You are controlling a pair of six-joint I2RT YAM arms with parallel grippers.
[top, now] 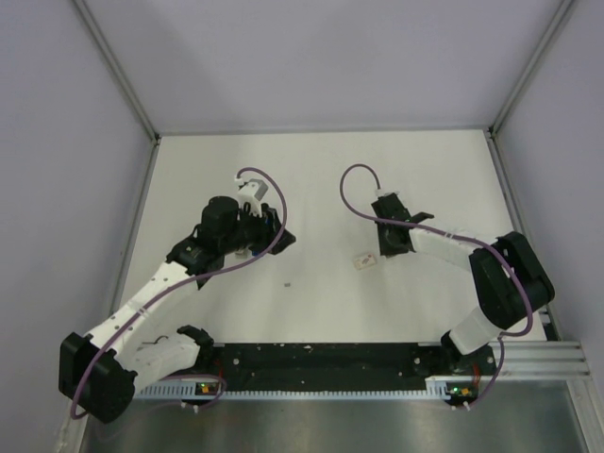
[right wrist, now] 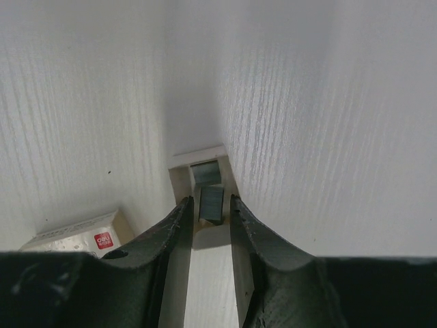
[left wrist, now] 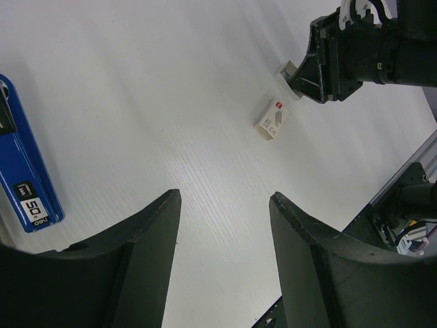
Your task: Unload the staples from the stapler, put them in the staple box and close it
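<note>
Above the small open box (right wrist: 198, 156), the right hand (right wrist: 209, 200) pinches the staples (right wrist: 211, 205).

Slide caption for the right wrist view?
Right hand flanks grey staple strips in an open tray; small white box lies nearby.

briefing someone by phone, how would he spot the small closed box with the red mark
On the white table, find the right gripper near the middle. Just beside it, toward the left arm, the small box lies flat. It is whitish with a red mark, and unlike the open tray at that gripper's tip, it is closed.
</note>
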